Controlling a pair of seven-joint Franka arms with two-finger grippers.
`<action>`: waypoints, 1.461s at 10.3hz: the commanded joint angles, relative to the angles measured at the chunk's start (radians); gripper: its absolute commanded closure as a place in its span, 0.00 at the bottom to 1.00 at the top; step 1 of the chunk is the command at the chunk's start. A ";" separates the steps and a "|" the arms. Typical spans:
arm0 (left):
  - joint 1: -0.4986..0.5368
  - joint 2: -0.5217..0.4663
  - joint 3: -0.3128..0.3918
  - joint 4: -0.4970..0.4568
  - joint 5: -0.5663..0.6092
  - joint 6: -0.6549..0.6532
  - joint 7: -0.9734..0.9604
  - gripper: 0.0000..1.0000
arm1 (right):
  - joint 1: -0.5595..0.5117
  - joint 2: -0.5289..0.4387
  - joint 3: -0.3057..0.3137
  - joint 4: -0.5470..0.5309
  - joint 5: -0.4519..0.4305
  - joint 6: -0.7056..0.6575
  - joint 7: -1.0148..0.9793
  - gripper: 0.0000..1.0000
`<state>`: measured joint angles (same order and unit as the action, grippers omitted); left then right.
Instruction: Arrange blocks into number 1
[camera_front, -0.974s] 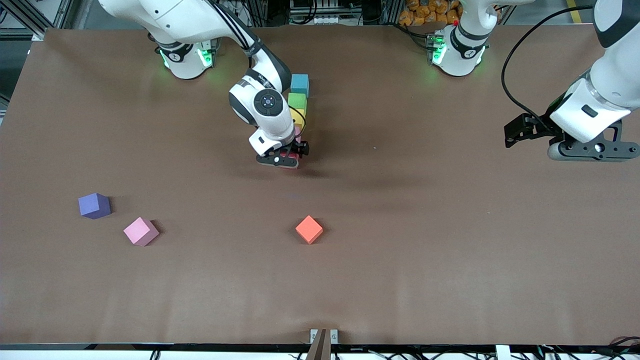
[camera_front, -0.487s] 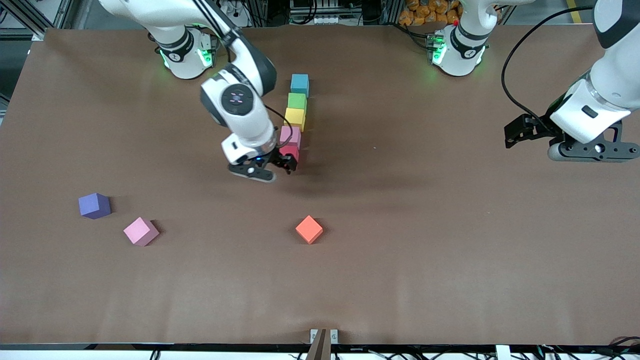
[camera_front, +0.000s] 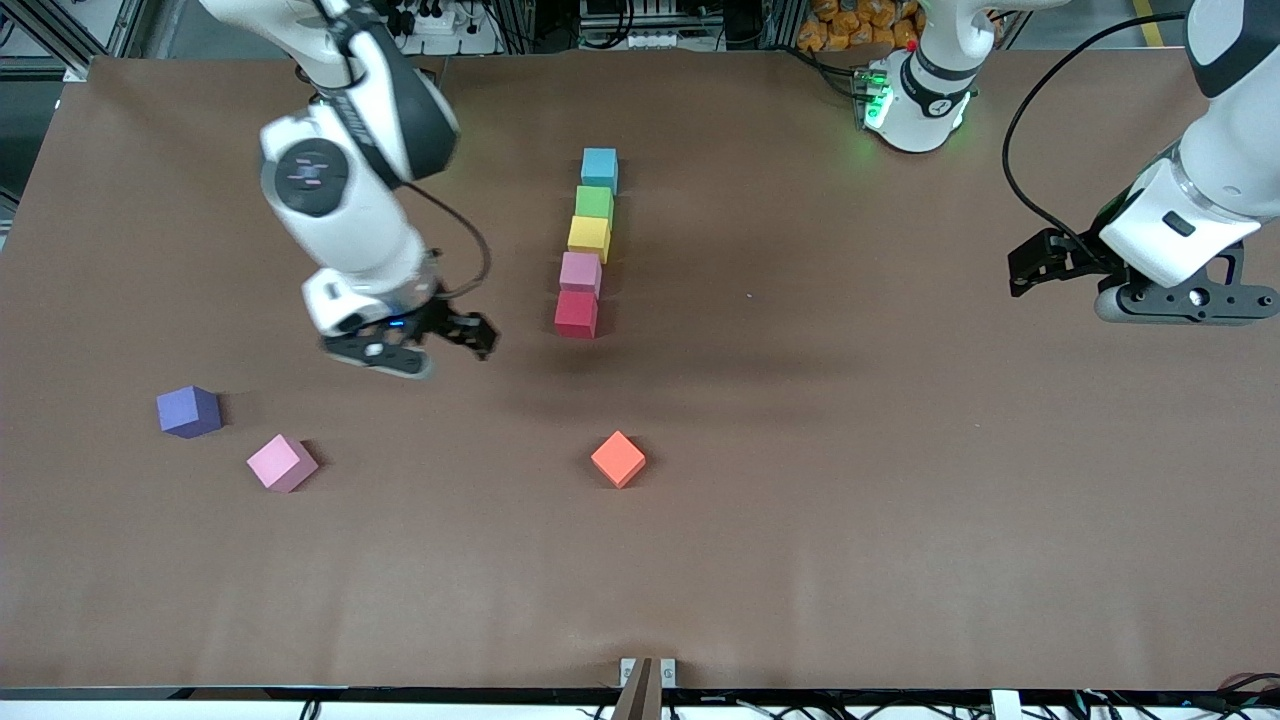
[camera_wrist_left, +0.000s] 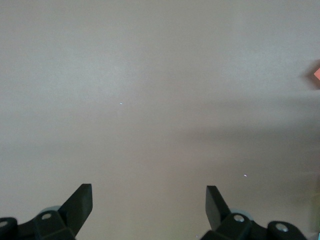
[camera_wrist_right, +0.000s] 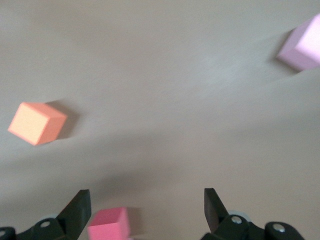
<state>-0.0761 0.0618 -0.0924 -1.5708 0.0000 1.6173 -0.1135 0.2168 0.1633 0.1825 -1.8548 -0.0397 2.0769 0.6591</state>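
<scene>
**mk_blocks:** While the right gripper (camera_front: 455, 345) hangs in the air over bare table (camera_front: 800, 500), mid-left of the front frame, its fingers are spread wide with nothing between them. Its own wrist view backs that up: both black fingertips (camera_wrist_right: 80, 207) sit at the bottom edge with only tabletop and the red block far below in the gap.

**tabletop_tom:** And the blocks?

**mk_blocks:** Five make a column in the upper middle of the front frame, top to bottom: light blue block (camera_front: 599, 168), green block (camera_front: 594, 203), yellow block (camera_front: 589, 237), pink block (camera_front: 580, 273), red block (camera_front: 576, 314). The top three look like they're touching; the column leans a bit toward the lower left.

**tabletop_tom:** Loose ones?

**mk_blocks:** The orange block (camera_front: 618, 459) is just below centre. The purple block (camera_front: 189, 411) and a second, lighter pink block (camera_front: 282, 462) are at lower left, near each other but apart.

**tabletop_tom:** Left arm?

**mk_blocks:** Waiting. The left gripper (camera_front: 1040, 265) is at the right edge, up off the table, wide open and empty. Its wrist view shows plain table plus an orange sliver at the right edge, probably the orange block, hard to tell.
</scene>
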 joint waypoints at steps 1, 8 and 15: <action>0.006 0.006 -0.001 0.014 -0.008 0.001 0.025 0.00 | -0.005 -0.054 -0.085 0.017 0.023 -0.089 -0.157 0.00; 0.007 0.006 0.000 0.021 -0.009 0.001 0.006 0.00 | -0.027 -0.143 -0.311 0.141 0.020 -0.346 -0.458 0.00; -0.002 0.009 -0.012 0.067 0.025 -0.004 0.017 0.00 | -0.028 -0.145 -0.365 0.169 0.021 -0.371 -0.538 0.00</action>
<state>-0.0776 0.0623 -0.0959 -1.5283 0.0050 1.6245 -0.1135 0.1916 0.0178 -0.1789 -1.7017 -0.0366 1.7271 0.1418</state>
